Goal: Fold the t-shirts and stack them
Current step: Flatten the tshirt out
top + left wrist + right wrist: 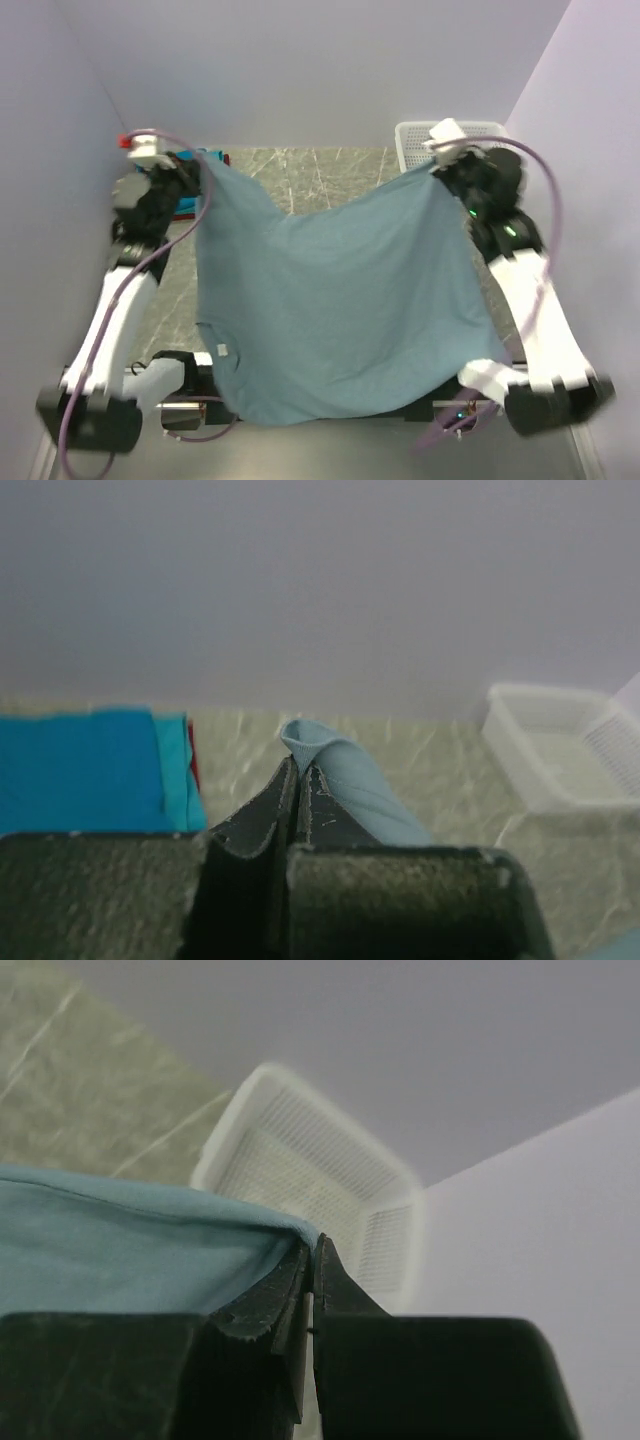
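Observation:
The large grey-blue t-shirt [335,300] hangs spread between both arms, lifted above the table, its small white tag [222,350] near the lower left. My left gripper [205,165] is shut on its far left corner [330,765]. My right gripper [437,165] is shut on its far right corner [150,1250]. The shirt's near edge sags over the arm bases. A folded stack with bright blue [75,770], teal [178,770] and red [194,765] tees lies at the far left of the table, partly hidden behind the left arm in the top view [190,205].
A white mesh basket [420,140] stands at the far right corner, also in the left wrist view [560,745] and the right wrist view [320,1175]. The marbled green table [320,175] shows behind the shirt. Pale walls close in on three sides.

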`<state>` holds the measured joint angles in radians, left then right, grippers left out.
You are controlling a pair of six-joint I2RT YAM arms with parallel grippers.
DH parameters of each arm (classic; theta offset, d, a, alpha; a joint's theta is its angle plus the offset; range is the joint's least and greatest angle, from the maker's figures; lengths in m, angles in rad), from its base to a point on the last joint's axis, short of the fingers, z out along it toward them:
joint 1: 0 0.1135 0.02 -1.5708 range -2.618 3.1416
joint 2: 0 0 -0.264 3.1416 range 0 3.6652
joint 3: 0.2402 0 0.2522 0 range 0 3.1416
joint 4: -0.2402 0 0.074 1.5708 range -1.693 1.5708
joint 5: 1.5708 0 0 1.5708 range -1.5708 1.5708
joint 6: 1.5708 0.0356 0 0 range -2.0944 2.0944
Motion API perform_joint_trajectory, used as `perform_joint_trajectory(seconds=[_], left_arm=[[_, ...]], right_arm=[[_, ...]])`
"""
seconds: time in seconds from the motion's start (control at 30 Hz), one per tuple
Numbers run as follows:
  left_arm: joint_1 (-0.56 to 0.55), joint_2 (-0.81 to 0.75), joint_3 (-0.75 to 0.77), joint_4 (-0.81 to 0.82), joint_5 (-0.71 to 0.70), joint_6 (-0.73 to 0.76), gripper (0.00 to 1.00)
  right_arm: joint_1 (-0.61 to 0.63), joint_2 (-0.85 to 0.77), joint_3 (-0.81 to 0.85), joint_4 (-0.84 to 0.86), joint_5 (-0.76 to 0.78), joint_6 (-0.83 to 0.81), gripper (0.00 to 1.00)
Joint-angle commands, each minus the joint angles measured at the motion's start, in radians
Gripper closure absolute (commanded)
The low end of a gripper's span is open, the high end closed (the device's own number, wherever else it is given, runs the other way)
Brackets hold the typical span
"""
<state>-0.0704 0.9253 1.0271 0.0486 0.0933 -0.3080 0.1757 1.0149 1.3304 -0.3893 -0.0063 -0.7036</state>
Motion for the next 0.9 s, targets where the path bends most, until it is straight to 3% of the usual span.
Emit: perform_joint_trajectory(seconds=[0.0,0.07,0.1,0.2,0.37,0.63,0.87], left_arm=[[0.017,0.134,-0.076,0.187,-0.015,0.007,1.00],[0.036,0.290,-0.085,0.305,-0.001,0.000,1.00],[0.041,0.349,-0.075,0.306,-0.001,0.000,1.00],[0.067,0.654,0.077,0.311,0.038,0.006,1.00],[0.113,0.861,0.273,0.260,0.078,-0.008,1.00],[0.141,0.958,0.510,0.192,0.085,0.014,1.00],[0.156,0.975,0.605,0.140,0.086,0.026,1.00]], right_arm=[[-0.024,0.144,-0.115,0.183,-0.070,0.049,1.00],[-0.022,0.339,-0.126,0.239,-0.093,0.043,1.00],[-0.022,0.340,-0.116,0.254,-0.093,0.052,1.00],[-0.018,0.612,0.023,0.244,-0.078,0.043,1.00],[-0.019,0.803,0.148,0.233,-0.050,0.047,1.00],[-0.019,0.834,0.187,0.256,-0.064,0.073,1.00],[-0.018,0.844,0.308,0.207,-0.089,0.134,1.00]])
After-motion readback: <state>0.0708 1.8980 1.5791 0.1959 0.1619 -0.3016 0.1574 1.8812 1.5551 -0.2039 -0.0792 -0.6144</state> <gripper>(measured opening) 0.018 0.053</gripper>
